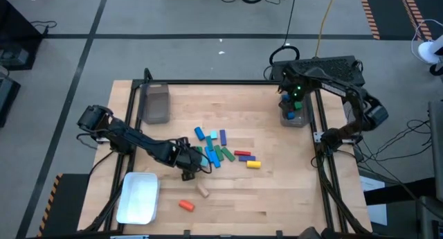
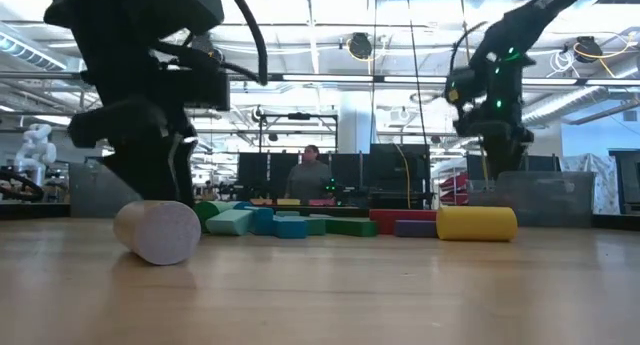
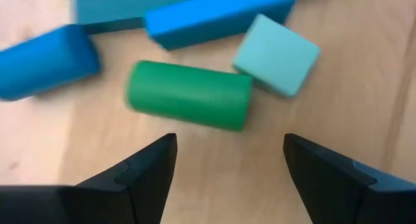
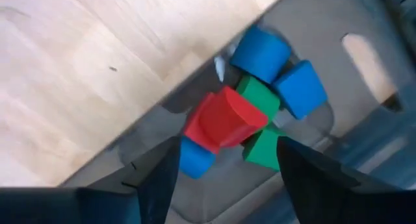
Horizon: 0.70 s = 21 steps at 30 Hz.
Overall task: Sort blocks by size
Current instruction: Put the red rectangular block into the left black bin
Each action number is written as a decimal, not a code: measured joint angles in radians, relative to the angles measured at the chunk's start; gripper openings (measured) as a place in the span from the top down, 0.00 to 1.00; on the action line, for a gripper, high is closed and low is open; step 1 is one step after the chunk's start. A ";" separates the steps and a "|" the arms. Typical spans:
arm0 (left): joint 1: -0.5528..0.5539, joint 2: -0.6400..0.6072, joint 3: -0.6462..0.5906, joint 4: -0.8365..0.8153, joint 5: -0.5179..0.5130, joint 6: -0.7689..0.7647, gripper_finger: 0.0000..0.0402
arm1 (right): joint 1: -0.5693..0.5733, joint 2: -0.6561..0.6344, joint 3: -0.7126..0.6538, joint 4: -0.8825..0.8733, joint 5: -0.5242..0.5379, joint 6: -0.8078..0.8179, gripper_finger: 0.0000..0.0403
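Several blocks lie in a loose cluster on the wooden table's middle. Among them are a green cylinder on its side, a light blue cube and blue bars. My left gripper hovers open just on the near-left side of the cluster, with the green cylinder ahead of its fingers. My right gripper stands open, pointing down over a grey bin at the far right. In the bin a red block lies on top of blue and green blocks.
A second grey bin stands at the far left and a white tray at the near left. An orange block and a tan cylinder lie near the front, and a yellow cylinder and a red bar right of the cluster.
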 joint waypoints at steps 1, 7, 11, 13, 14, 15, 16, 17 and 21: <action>0.000 -0.014 0.000 -0.012 -0.009 -0.008 0.30 | 0.006 -0.030 0.000 0.001 0.000 0.001 0.41; 0.001 -0.112 0.000 -0.012 -0.102 -0.016 0.30 | 0.063 -0.215 0.001 0.050 -0.004 0.019 0.46; 0.013 -0.149 0.000 0.040 -0.139 0.046 0.30 | 0.124 -0.305 0.001 0.070 -0.018 0.058 0.47; 0.022 -0.153 0.000 0.095 -0.140 0.098 0.30 | 0.160 -0.332 0.001 0.083 -0.066 0.061 0.47; 0.026 -0.152 0.000 0.124 -0.140 0.124 0.30 | 0.180 -0.340 0.001 0.097 -0.094 0.062 0.47; 0.030 -0.152 0.000 0.149 -0.140 0.151 0.30 | 0.202 -0.344 0.001 0.112 -0.118 0.064 0.47; 0.035 -0.152 0.000 0.176 -0.140 0.180 0.30 | 0.226 -0.346 0.001 0.131 -0.138 0.072 0.47; 0.040 -0.152 0.000 0.206 -0.140 0.205 0.30 | 0.252 -0.346 0.001 0.154 -0.151 0.083 0.47; 0.062 -0.151 0.000 0.289 -0.151 0.270 0.30 | 0.363 -0.340 0.001 0.249 -0.158 0.112 0.47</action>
